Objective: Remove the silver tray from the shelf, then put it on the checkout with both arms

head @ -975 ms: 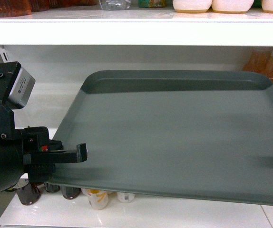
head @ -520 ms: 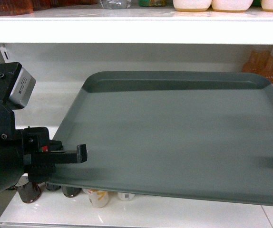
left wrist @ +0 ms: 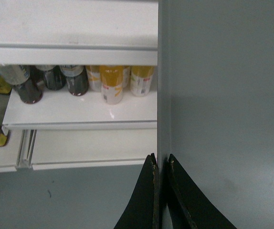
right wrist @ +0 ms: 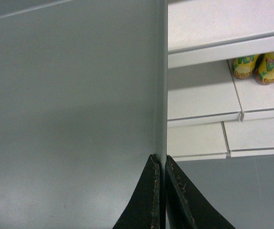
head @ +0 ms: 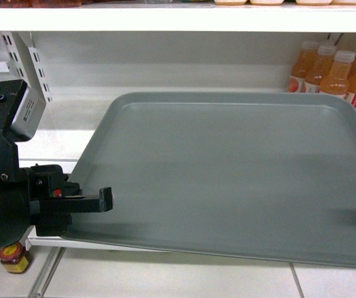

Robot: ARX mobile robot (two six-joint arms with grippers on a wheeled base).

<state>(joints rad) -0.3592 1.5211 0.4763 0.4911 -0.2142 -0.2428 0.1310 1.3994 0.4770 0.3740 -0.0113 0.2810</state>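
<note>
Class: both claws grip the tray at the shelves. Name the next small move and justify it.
Probably keep backing the tray level away from the shelf. The left claw and right claw each pinch a side rim, the tray hangs clear of the boards, and no checkout is in view yet, so lowering would be premature.

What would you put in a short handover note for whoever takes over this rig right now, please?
Left gripper: shut on the silver tray, pinching its left rim.
Right gripper: shut on the tray's right rim; it shows only in its wrist view.
Tray: held roughly level between both arms, in front of the white shelf; the wrist views show lower boards and floor beneath its side edges.
Done: tray gripped on both sides and apparently lifted clear.
Left: carry it to the checkout, which is not in view, and set it down with both arms.
</note>
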